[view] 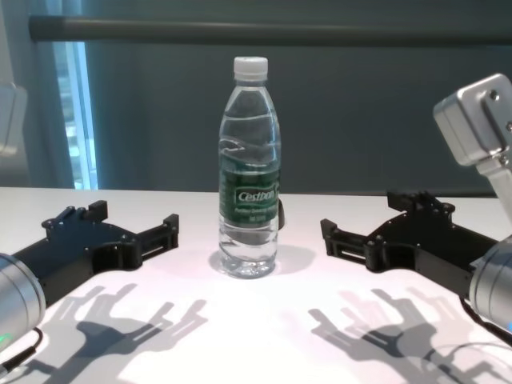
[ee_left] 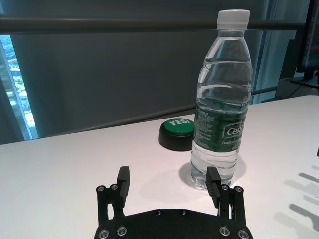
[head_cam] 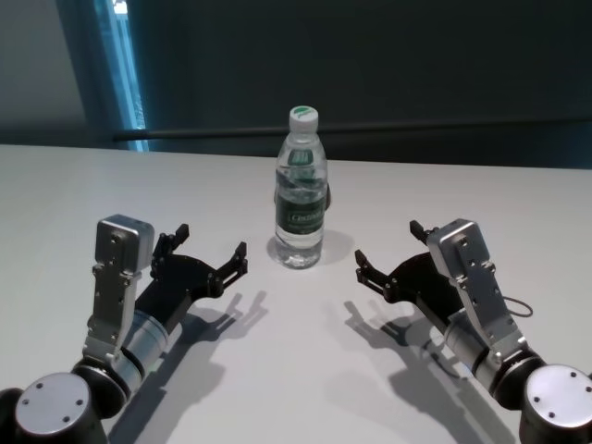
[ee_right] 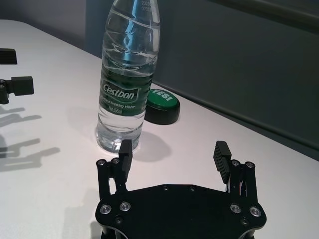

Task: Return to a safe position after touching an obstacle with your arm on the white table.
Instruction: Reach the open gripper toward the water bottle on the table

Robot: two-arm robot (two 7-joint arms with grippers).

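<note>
The obstacle, a clear water bottle (head_cam: 301, 194) with a white cap and dark green label, stands upright in the middle of the white table (head_cam: 296, 379). My left gripper (head_cam: 211, 245) is open and empty, low over the table, left of the bottle and apart from it. My right gripper (head_cam: 388, 245) is open and empty, right of the bottle and apart from it. The bottle also shows in the left wrist view (ee_left: 222, 109), the right wrist view (ee_right: 127, 84) and the chest view (view: 250, 176). In the wrist views each gripper (ee_left: 168, 177) (ee_right: 173, 149) has its fingers wide apart, short of the bottle.
A round black button with a green top (ee_left: 177, 132) lies on the table just behind the bottle, and it also shows in the right wrist view (ee_right: 162, 104). A dark wall with a rail stands beyond the table's far edge.
</note>
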